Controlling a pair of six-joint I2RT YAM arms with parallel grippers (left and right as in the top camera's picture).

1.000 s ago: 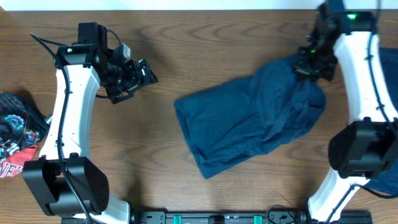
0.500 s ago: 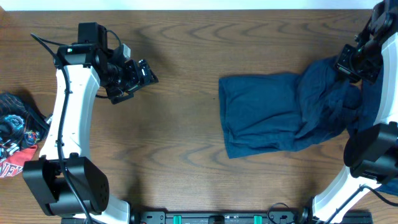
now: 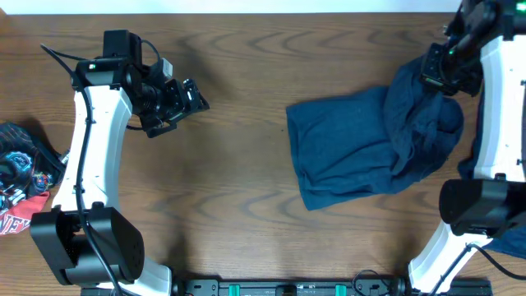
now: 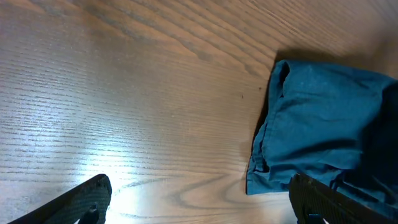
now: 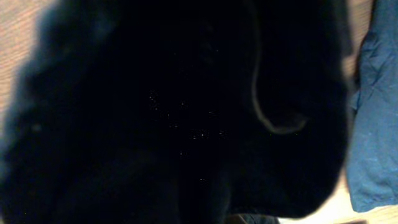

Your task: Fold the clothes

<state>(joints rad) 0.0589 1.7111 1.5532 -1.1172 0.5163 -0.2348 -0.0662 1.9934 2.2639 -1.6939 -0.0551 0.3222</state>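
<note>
Up against right pincer (image 3: 445, 71), blue garment (image 3: 353, 148).

Table (image 3: 246, 189): brown wood, showing grain; shining glossy under light;
Garment (image 3: 345, 156): blue cloth, appearing matt, wrinkling softly;
Left arm casing (image 3: 94, 156): white plastic, looking smooth.
</note>
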